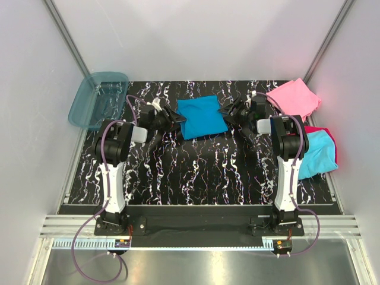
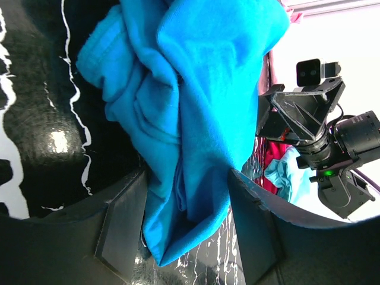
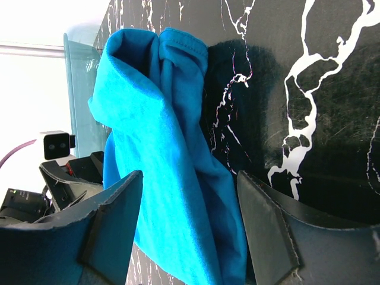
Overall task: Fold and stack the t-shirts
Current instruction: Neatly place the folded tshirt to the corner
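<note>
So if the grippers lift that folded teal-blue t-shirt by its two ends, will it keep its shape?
Probably not: the teal-blue t-shirt bunches into soft folds at the left gripper, so it should sag in the middle. The cloth looks thin, so probably light; pushed, it would likely wrinkle rather than slide whole.

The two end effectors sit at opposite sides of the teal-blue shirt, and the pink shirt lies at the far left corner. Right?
No: the top external view shows the pink shirt at the far right corner. The left end effector and right end effector do sit at opposite sides of the teal-blue shirt.
</note>
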{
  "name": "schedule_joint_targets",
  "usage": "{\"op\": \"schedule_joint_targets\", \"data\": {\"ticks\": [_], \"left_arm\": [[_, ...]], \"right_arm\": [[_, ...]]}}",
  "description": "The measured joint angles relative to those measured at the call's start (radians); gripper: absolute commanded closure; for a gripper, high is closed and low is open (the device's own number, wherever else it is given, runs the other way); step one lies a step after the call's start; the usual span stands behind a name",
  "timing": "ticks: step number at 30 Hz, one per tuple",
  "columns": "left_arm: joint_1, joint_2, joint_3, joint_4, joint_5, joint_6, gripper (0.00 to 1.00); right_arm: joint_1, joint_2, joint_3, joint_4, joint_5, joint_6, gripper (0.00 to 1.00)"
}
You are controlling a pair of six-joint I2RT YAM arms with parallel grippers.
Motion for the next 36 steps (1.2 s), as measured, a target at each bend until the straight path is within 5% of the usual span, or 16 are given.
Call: {"op": "schedule_joint_targets", "data": {"ticks": [36], "left_arm": [[-0.001,0.039,-0.004,0.078,0.003,-0.028,0.45]], "right_arm": [[0.028,0.028,0.050,-0.028,-0.010,-0.010,0.31]]}}
